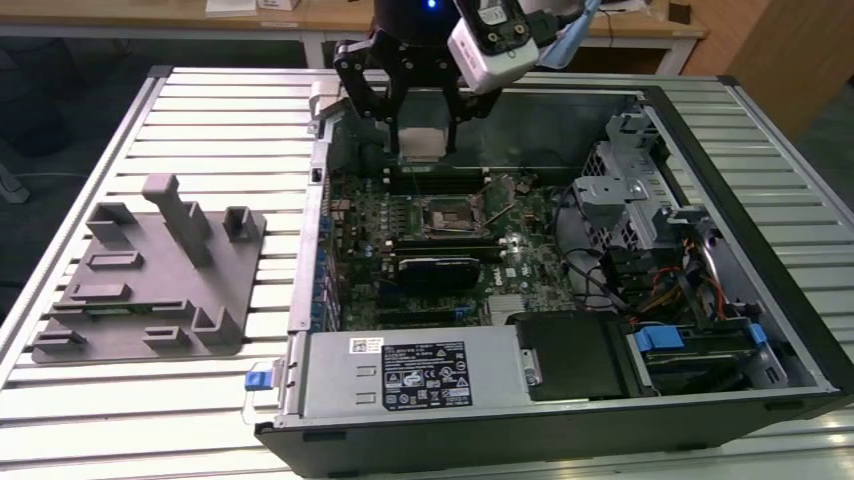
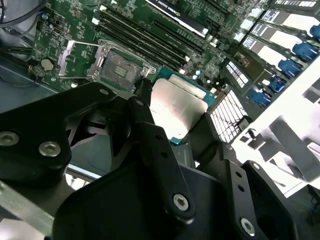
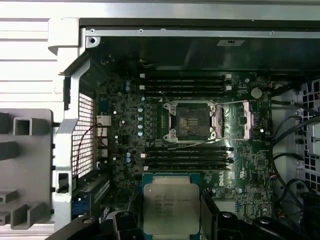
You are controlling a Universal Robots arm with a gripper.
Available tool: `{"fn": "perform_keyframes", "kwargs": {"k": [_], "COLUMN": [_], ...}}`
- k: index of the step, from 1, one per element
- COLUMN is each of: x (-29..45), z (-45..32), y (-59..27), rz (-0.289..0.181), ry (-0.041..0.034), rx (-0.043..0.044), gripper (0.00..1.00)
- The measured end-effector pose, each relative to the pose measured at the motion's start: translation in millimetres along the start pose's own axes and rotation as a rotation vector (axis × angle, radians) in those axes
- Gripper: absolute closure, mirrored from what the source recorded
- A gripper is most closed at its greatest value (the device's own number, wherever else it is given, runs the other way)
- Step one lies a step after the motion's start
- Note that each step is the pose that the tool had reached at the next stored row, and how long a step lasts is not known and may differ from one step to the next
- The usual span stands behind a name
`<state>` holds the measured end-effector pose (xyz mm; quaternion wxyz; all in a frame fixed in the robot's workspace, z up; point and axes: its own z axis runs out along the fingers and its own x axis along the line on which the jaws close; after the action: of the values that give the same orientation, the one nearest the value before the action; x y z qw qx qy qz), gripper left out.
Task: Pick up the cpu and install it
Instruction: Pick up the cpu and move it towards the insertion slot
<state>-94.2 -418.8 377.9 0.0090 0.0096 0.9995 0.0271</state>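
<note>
Half of the job is looking done, as I judge it: the pick-up is behind you and the install is not. Your jaws are clamping the small flat square cpu (image 1: 423,143) with the shiny silver-grey metal top and thin teal rim, closed on two opposite edges with only the chip's width between them. You are holding it metal face up, in the air and touching nothing else, above the far part of the open black computer case (image 1: 534,445) that is lying on its side on the pale slatted metal table (image 1: 200,110). In the first wrist view the cpu (image 3: 171,207) is hanging level over the green motherboard (image 3: 125,130), apart from the square black socket (image 3: 192,120), with a dark bank of memory slots (image 3: 187,157) showing between the two. That socket is sitting bare, and its thin metal retaining frame (image 3: 247,120) appears to be lying swung open beside it, so nothing is seated there yet. The grey plastic fixture block (image 1: 147,280) is standing on the table toward the exterior view's left, well apart from the chip. What you are left with, by my reading, is lining the chip up over the socket, lowering it in and letting go.
</note>
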Motion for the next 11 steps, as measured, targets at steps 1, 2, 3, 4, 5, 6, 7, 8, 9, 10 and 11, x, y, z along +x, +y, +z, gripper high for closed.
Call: {"fn": "perform_keyframes", "kwargs": {"k": [1, 2, 3, 4, 5, 6, 7, 8, 9, 10, 11], "x": [-1.0, -2.1, -3.1, -4.0, -4.8, -5.6, -6.4, -7.2, -7.9, -8.5, -9.1], "z": [1.6, 3.3, 4.9, 6.4, 8.0, 9.7, 11.3, 12.9, 14.6, 16.4, 18.1], "y": [0.3, 0.6, 1.0, 1.4, 1.9, 2.5, 3.2, 3.9, 4.7, 5.5, 6.5], "rz": [0.000, 0.000, 0.000, 0.000, 0.000, 0.000, 0.000, 0.000, 0.000, 0.000, 0.000], "ry": [0.0005, 0.0011, 0.0016, 0.0020, 0.0024, 0.0028, 0.0033, 0.0037, 0.0042, 0.0044, 0.0048], "rx": [0.0001, 0.0002, 0.0001, 0.0000, 0.0000, 0.0000, 0.0001, 0.0001, 0.0002, 0.0000, 0.0000], "gripper": [0.46, 0.46, 0.46, 0.46, 0.46, 0.46, 0.46, 0.46, 0.46, 0.46, 0.46]}}
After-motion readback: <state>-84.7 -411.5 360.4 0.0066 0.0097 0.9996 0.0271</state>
